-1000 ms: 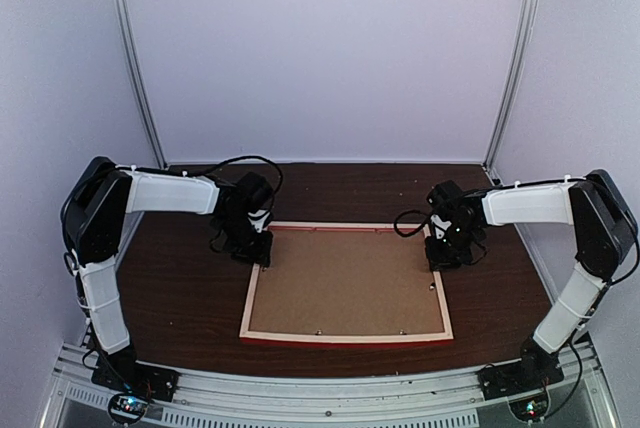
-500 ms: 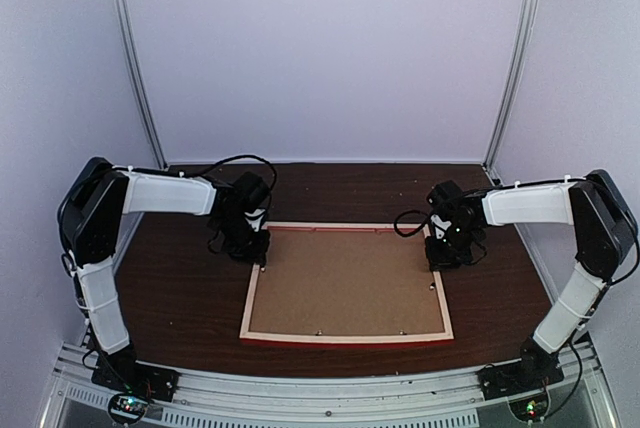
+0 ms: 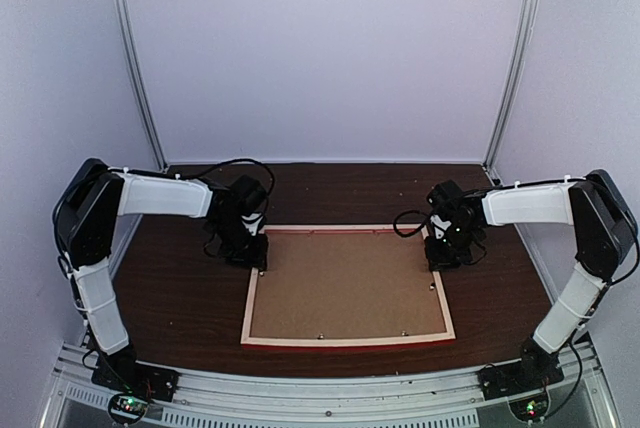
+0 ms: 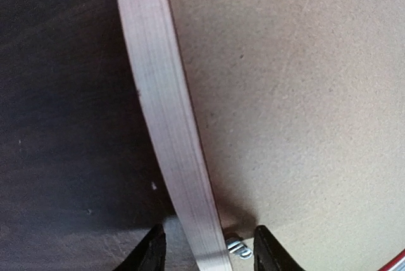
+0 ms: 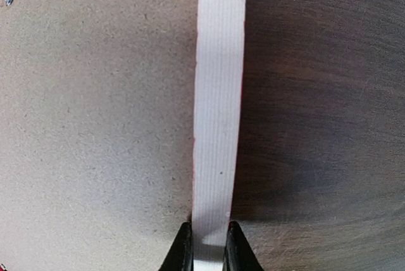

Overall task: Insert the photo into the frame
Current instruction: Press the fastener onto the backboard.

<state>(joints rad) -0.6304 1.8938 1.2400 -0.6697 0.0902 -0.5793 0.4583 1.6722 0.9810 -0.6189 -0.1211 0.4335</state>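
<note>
Position: frame [image 3: 345, 338] lies flat at the centre of the table [image 3: 180, 288], pale wood back up, red showing along the near outer edge and the inner edge of the far rail. Brown backing board [image 3: 345, 283] fills the opening. Photo is not visible in any view; whether it sits under the board cannot be told.

Left pincer [image 4: 209, 252]: at the upper left corner of the frame, fingers spread, straddling the left rail with a gap on both sides. Nothing gripped.

Right pincer [image 5: 207, 245]: on the right rail near its upper end, fingers pressed against both sides of the pale rail, pinching it.

Handling (judgement): frame looks light and stiff, but thin and wide, so one corner lifted alone would likely twist or pivot it. Best hold is across a rail, one pincer per side. Smooth rail faces may slip. Board looks rigid and light, and any glazing beneath would be fragile.

Views: the overhead view gives the layout and both arm positions, but finger gaps are hidden there. The wrist views settle the gaps. The left wrist view alone shows a metal tab [image 4: 235, 247] beside the inner finger.
</note>
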